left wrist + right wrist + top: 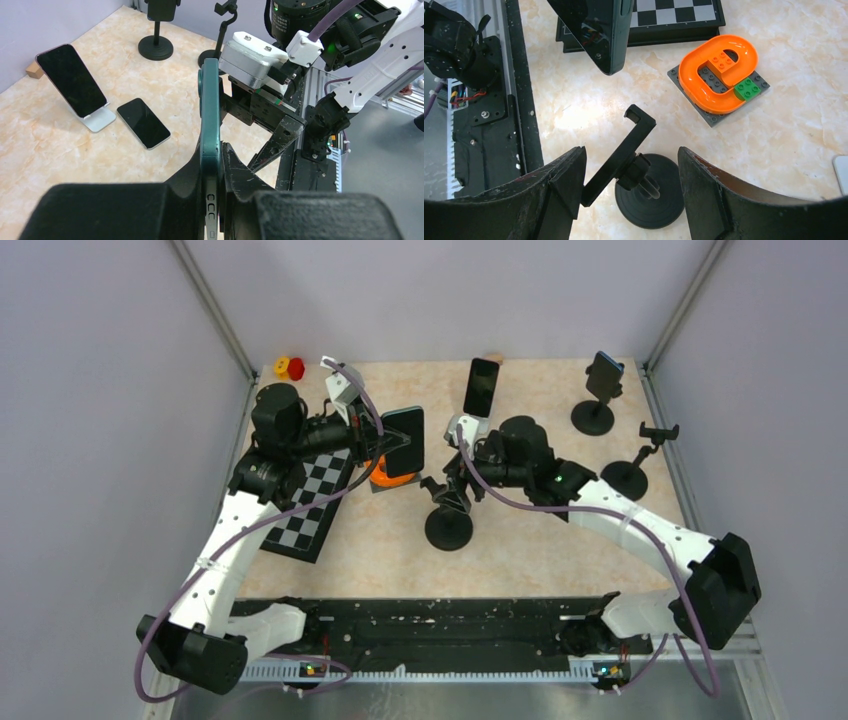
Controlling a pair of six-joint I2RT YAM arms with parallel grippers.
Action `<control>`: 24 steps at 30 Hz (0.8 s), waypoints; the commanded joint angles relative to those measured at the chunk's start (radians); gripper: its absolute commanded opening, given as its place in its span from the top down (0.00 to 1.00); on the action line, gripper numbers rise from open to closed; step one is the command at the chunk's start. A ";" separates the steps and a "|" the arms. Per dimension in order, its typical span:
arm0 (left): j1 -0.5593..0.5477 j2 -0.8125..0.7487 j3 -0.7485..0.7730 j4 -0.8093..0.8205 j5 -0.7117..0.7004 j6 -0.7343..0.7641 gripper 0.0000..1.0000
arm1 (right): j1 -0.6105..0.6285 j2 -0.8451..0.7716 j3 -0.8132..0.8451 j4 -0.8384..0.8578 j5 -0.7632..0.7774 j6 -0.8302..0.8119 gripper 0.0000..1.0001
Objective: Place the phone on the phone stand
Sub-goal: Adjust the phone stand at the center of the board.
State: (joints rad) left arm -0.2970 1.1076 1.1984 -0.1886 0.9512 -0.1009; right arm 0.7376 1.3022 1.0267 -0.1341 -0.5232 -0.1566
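View from above: left claw (392, 450) clenched on the teal phone (410, 425), aloft just left of the phone stand (449, 528); right claw (445, 485) above the stand. Left wrist view: phone pinched edge-on near one end, so it may pivot. Right wrist view: right claw spread open astride the stand; a misjudged approach could topple it.

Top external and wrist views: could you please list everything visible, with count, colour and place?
Teal phone: one, teal, in the left gripper.
Clamp phone stands: three, black; one empty below the right gripper, one far right holding a phone, one empty beside it.
Propped phone: one, dark screen, on a silver stand, far centre.
Flat phone: one, black, beside that stand.
Chessboard: one, black-white, left.
Brick track: one, orange on grey baseplate, centre-left.
Red-yellow item: one, far-left corner.
Left gripper: shut on the teal phone.
Right gripper: open over the empty stand.
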 commanded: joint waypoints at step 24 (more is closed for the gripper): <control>0.004 -0.010 0.020 0.057 -0.009 0.011 1.00 | 0.099 -0.016 0.125 -0.265 0.273 -0.106 0.34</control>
State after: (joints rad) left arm -0.2970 1.1107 1.1984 -0.1886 0.9432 -0.1009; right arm 0.8249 1.2976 1.1019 -0.3599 -0.3576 -0.2283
